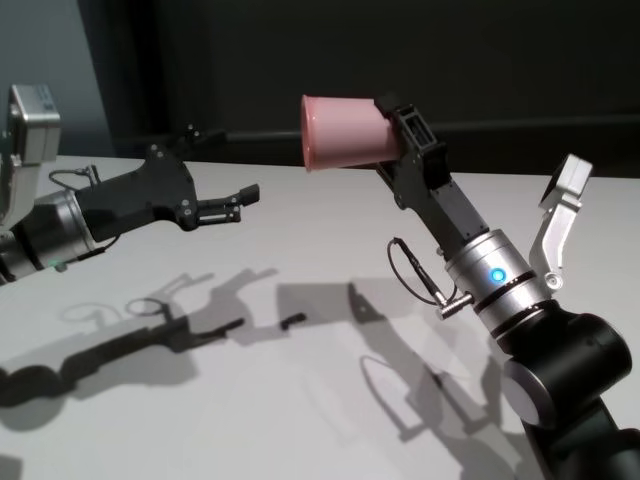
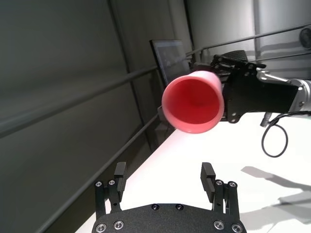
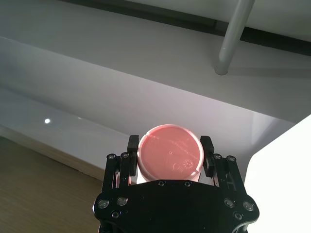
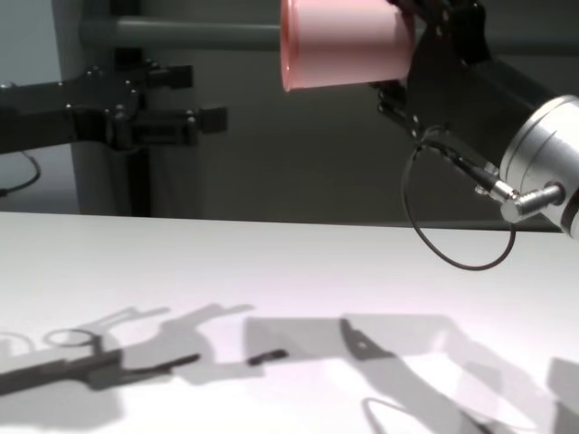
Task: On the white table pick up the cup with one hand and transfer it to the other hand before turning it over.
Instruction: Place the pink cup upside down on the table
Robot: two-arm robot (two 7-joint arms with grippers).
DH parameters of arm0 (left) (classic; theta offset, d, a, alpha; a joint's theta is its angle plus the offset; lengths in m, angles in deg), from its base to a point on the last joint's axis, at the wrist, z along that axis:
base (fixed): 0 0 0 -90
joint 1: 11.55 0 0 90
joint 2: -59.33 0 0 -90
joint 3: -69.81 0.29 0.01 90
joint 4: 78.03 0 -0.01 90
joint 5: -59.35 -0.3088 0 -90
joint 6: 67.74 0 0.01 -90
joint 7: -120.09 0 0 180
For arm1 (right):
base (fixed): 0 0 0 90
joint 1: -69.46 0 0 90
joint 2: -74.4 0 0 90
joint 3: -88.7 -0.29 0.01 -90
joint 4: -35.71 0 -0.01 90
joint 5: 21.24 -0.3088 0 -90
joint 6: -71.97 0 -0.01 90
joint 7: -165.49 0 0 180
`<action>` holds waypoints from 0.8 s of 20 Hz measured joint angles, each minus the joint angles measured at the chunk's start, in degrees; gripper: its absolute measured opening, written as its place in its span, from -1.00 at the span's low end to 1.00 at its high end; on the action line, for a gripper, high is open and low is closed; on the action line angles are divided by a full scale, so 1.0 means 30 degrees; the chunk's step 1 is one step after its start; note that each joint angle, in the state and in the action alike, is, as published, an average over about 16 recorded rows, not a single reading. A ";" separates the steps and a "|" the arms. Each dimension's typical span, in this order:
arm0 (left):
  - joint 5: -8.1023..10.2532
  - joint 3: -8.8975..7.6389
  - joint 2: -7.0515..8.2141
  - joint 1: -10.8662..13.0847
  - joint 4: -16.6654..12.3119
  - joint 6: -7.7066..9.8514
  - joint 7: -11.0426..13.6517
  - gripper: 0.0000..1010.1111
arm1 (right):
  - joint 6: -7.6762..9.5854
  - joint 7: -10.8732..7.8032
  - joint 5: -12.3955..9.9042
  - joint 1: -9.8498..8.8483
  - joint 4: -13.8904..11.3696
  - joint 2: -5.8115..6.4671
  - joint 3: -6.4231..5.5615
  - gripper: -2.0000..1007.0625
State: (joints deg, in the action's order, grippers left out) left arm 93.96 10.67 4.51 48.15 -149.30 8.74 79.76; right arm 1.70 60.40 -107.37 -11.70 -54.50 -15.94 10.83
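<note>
The pink cup (image 1: 345, 131) hangs in the air above the white table (image 1: 300, 400), lying on its side with its open rim toward the robot's left, and the right gripper (image 1: 408, 130) pinches it near the base with one finger pressed on each side. The left gripper (image 1: 232, 205) hovers to the left of the cup and a little lower, well apart from it, with its fingers (image 2: 120, 171) spread and nothing between them, pointing toward the cup's mouth.
</note>
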 joint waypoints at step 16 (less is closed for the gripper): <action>-0.2328 -0.1272 -0.0291 0.3423 -0.0180 -0.0199 -0.5727 0.99 | 0.0000 0.0001 0.0000 0.0000 0.0000 0.0000 0.0000 0.46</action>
State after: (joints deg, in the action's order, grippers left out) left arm 86.98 6.85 3.64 58.42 -149.84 8.14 62.58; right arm 1.70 60.40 -107.37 -11.70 -54.50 -15.94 10.83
